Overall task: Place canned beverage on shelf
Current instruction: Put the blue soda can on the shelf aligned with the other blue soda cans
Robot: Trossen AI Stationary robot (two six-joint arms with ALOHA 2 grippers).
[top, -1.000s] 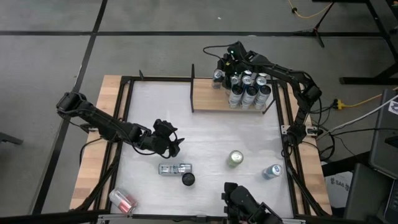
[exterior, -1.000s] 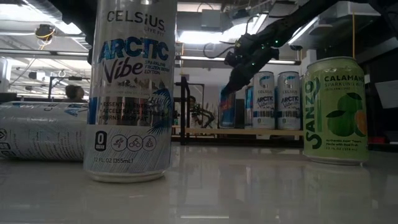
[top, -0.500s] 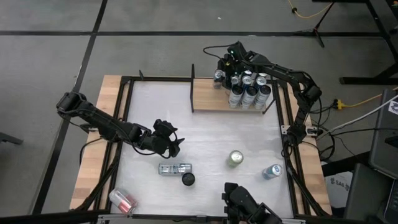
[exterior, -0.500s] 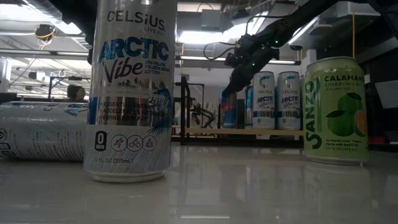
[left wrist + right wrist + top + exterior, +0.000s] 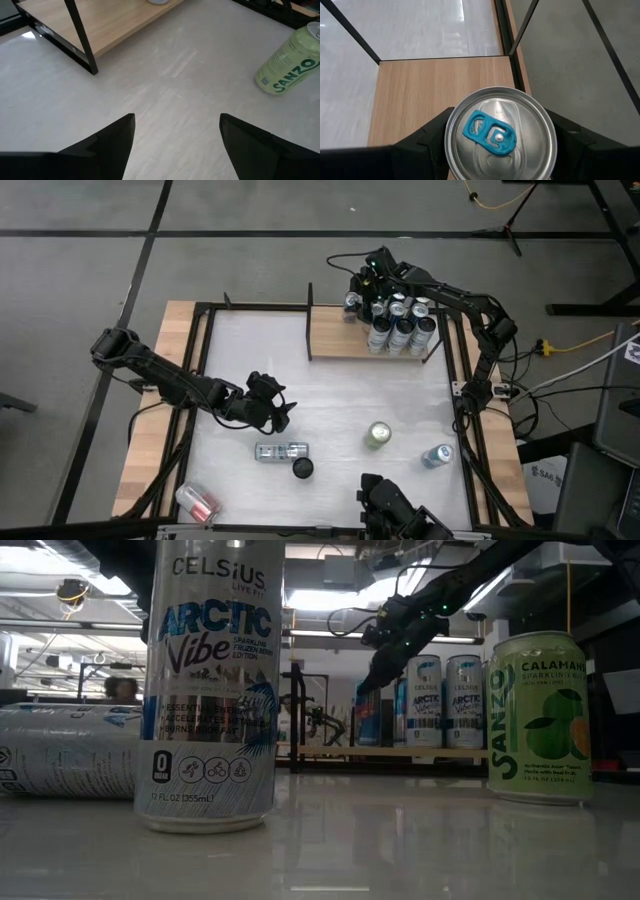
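Nothing has visibly shifted since a second ago. Right gripper (image 5: 357, 292) sits over the shelf (image 5: 335, 340) at its far edge, fingers on either side of an upright can (image 5: 500, 134) with a blue tab; whether it rests on the board I cannot tell. More cans (image 5: 402, 322) stand just beside it. Left gripper (image 5: 283, 415) hovers mid-table, fingers wide, holding nothing; a green can (image 5: 289, 64) stands ahead of it.

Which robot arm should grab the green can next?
Probably the left. Its open, empty hand hovers nearer the green can. The right hand is at the shelf, around a blue-tabbed can.
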